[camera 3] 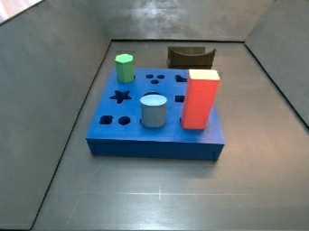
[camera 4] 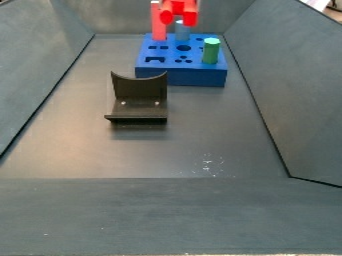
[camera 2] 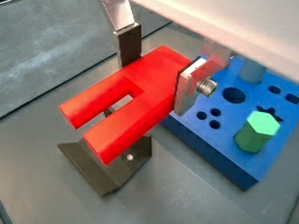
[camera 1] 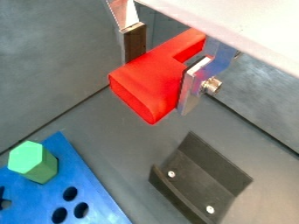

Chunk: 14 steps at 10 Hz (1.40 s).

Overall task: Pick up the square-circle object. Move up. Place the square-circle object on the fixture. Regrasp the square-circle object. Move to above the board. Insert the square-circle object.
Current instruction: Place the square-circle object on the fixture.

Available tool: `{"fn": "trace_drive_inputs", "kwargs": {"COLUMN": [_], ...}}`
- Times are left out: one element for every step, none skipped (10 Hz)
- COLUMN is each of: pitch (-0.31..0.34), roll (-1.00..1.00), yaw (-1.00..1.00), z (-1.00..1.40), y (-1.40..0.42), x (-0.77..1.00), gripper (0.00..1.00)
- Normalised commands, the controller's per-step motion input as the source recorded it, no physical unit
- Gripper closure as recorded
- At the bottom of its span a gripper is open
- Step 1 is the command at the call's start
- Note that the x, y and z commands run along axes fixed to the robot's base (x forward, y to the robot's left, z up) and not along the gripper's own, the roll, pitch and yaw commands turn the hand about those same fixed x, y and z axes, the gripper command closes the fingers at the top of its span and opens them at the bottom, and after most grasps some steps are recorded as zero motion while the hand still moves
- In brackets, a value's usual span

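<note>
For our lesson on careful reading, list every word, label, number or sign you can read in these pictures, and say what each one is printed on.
None: no readable text in any view.
The gripper, shut on the square-circle object, shows bare metal.
The board and the fixture are also unmarked.

In both wrist views the end effector point(camera 1: 163, 70) is gripping the square-circle object point(camera 1: 156, 83), and its upper body is being cut off by the picture's edge, as are the finger point(camera 2: 121, 19) tops. In a side view only the red piece point(camera 4: 175, 16) is showing above the board point(camera 4: 183, 62), its upper part running out of frame; the fingers can't be clearly made out there. The fixture point(camera 3: 191, 57) is sitting behind the board point(camera 3: 163, 126), its base being hidden by the slab. The board point(camera 1: 47, 194) is being cropped at the frame corner.
</note>
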Motion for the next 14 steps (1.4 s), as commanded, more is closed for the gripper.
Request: {"fn": "trace_drive_inputs", "kwargs": {"pitch": [0.15, 0.148, 0.148, 0.002, 0.003, -0.009, -0.004, 0.016, 0.039, 0.065, 0.083, 0.101, 0.123, 0.101], "roll": [-0.05, -0.04, -0.04, -1.0, -1.0, -1.0, -1.0, -1.0, -1.0, -1.0, -1.0, -1.0, -0.99, -0.81], "yaw": [0.04, 0.04, 0.03, 0.05, 0.04, 0.02, 0.01, 0.01, 0.0, -0.01, -0.02, -0.04, -0.07, -0.08], "z": [0.04, 0.02, 0.02, -0.5, -0.49, -0.3, -0.16, -0.09, -0.05, -0.03, -0.02, -0.02, -0.02, -0.01], "y": [0.02, 0.01, 0.01, 0.19, 0.2, 0.16, 0.09, 0.06, 0.06, 0.05, 0.05, 0.05, 0.05, 0.05], "x": [1.0, 0.93, 0.81, 0.97, 0.89, 0.82, 0.72, 0.59, 0.49, 0.37, 0.28, 0.2, 0.1, 0.06], "gripper": [1.0, 1.0, 1.0, 1.0, 1.0, 1.0, 1.0, 1.0, 1.0, 1.0, 1.0, 1.0, 1.0, 1.0]}}
